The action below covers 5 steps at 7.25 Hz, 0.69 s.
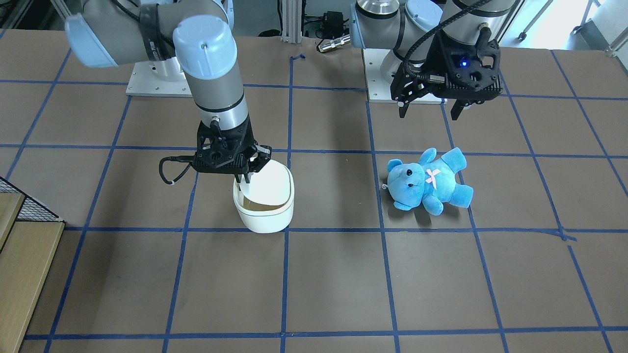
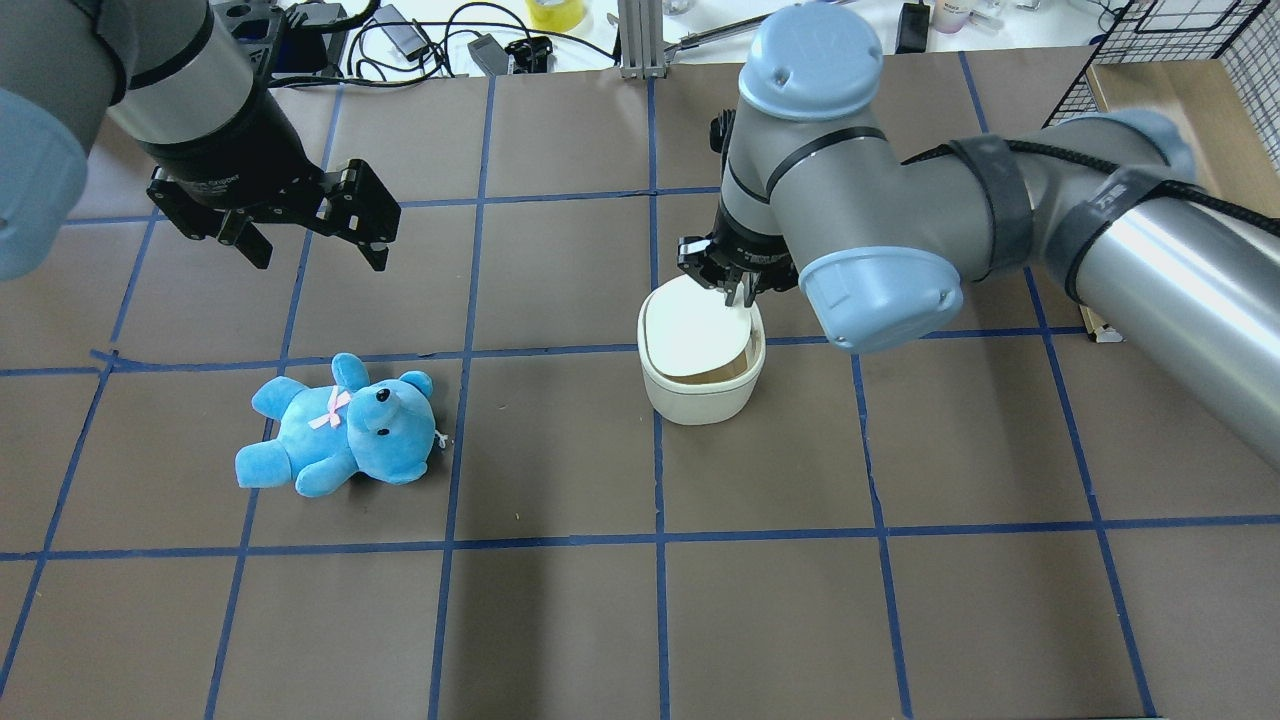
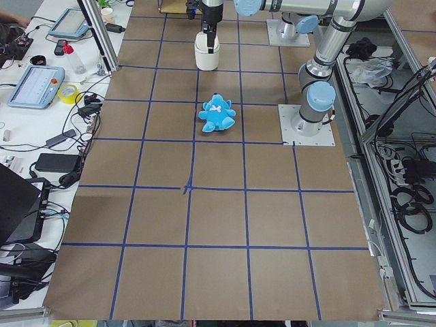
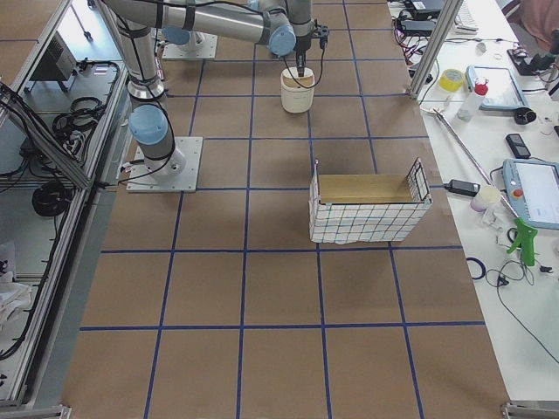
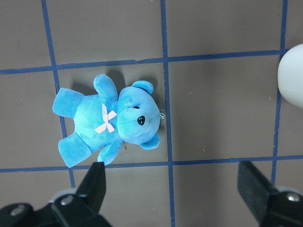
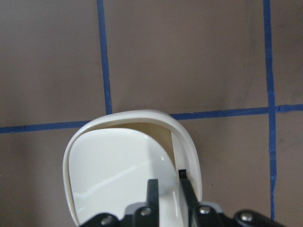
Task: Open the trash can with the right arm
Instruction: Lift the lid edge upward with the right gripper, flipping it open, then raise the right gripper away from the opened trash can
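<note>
The white trash can (image 1: 265, 215) stands on the brown table; it also shows in the overhead view (image 2: 700, 395) and small in both side views (image 3: 206, 58) (image 4: 296, 98). Its flat white lid (image 1: 270, 184) is tilted, and a gap shows the brown inside. My right gripper (image 1: 244, 182) points straight down and is shut on one edge of the lid (image 6: 118, 170). Its fingertips (image 6: 152, 189) pinch that edge just inside the rim (image 6: 189, 151). My left gripper (image 2: 315, 250) is open and empty, hovering above the table beyond the teddy.
A blue teddy (image 2: 340, 425) lies on its back about two grid squares from the can, below the left wrist camera (image 5: 109, 120). A wire basket holding a cardboard box (image 4: 367, 205) stands at the table's right end. Cables and devices lie along the far edge (image 2: 480, 45).
</note>
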{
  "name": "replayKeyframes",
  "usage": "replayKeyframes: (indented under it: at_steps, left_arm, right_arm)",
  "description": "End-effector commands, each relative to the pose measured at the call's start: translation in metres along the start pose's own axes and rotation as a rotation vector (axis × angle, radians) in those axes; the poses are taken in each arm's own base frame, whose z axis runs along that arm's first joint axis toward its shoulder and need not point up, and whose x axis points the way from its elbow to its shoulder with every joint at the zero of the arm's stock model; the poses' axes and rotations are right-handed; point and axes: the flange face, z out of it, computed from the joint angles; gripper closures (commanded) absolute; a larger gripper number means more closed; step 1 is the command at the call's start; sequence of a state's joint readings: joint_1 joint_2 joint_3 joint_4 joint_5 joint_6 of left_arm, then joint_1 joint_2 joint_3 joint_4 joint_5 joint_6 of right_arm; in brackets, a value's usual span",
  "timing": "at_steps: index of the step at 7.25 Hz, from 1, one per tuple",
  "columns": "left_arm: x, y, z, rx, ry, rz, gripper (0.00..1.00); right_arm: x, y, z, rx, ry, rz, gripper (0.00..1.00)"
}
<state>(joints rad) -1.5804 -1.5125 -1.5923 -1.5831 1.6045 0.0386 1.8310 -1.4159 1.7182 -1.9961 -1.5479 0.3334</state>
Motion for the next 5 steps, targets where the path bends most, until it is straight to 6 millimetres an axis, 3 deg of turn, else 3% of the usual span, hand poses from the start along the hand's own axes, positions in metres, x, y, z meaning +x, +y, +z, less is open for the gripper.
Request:
replayKeyframes:
  at_steps: [1, 2, 3, 4, 5]
  left_arm:
    - [0.000, 0.000, 0.000, 0.000, 0.000, 0.001, 0.00]
    - [0.000, 0.000, 0.000, 0.000, 0.000, 0.001, 0.00]
    - [0.000, 0.000, 0.000, 0.000, 0.000, 0.001, 0.00]
    - [0.000, 0.000, 0.000, 0.000, 0.000, 0.001, 0.00]
    - [0.000, 0.000, 0.000, 0.000, 0.000, -0.001, 0.00]
  right_arm:
    - [0.006, -0.018, -0.079, 0.021, 0.020, 0.002, 0.00]
    - [0.013, -0.028, -0.109, 0.012, 0.038, -0.010, 0.00]
    - [0.033, -0.041, -0.129, 0.015, 0.049, -0.008, 0.00]
    - [0.068, -0.055, -0.140, 0.009, 0.064, -0.049, 0.00]
    - [0.083, -0.058, -0.143, 0.006, 0.068, -0.053, 0.00]
